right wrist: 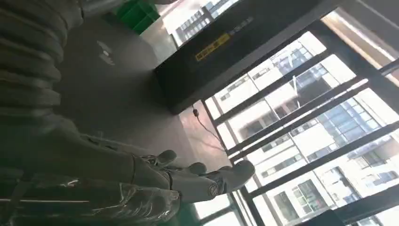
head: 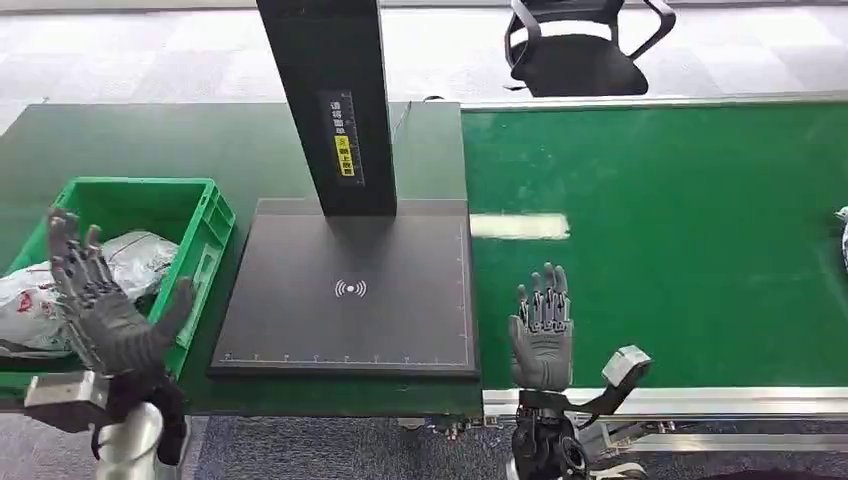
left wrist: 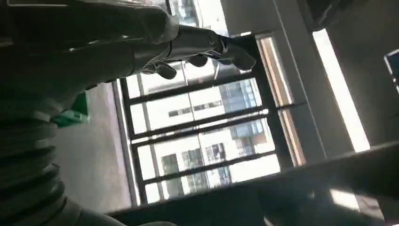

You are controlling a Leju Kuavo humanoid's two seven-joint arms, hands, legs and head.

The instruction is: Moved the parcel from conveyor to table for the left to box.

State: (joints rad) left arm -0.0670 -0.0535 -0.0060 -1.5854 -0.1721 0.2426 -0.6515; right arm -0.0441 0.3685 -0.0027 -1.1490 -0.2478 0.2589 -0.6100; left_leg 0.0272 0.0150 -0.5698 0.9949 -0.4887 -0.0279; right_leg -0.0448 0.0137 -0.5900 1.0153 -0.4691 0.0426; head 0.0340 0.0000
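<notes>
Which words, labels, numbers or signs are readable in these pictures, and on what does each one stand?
Wireless-wave symbol, no words: white, on the black scan pad.
Label on the black column: white and yellow characters, too small to read.
Ruler ticks along the pad's edge: no readable numbers.

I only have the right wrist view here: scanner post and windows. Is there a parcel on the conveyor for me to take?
Observer: One white parcel shows at the conveyor belt's far right edge, cut off by the frame.
Operator: Is my right hand holding anything?
Observer: No, the right hand is open, over the belt's near left corner.
Operator: And the left?
Observer: The left hand is open too, raised in front of the green crate, which holds bagged parcels.
</notes>
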